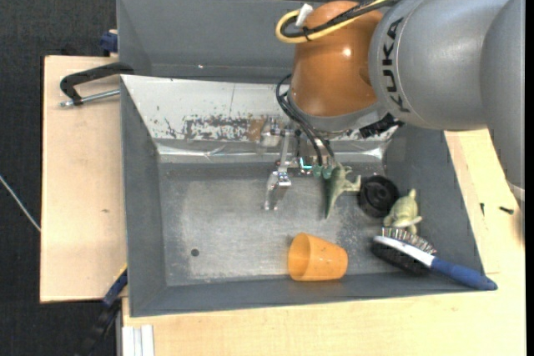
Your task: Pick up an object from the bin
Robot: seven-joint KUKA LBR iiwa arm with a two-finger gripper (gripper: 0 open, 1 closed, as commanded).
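Clearly spread, 2 fingers of gripper straddling bare grey metal bin floor; risks closing empty, knocking adjacent green plastic toy aside.

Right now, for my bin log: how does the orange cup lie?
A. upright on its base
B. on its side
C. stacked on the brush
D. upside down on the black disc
B: the cup lies on its side on the bin floor, apart from the brush.
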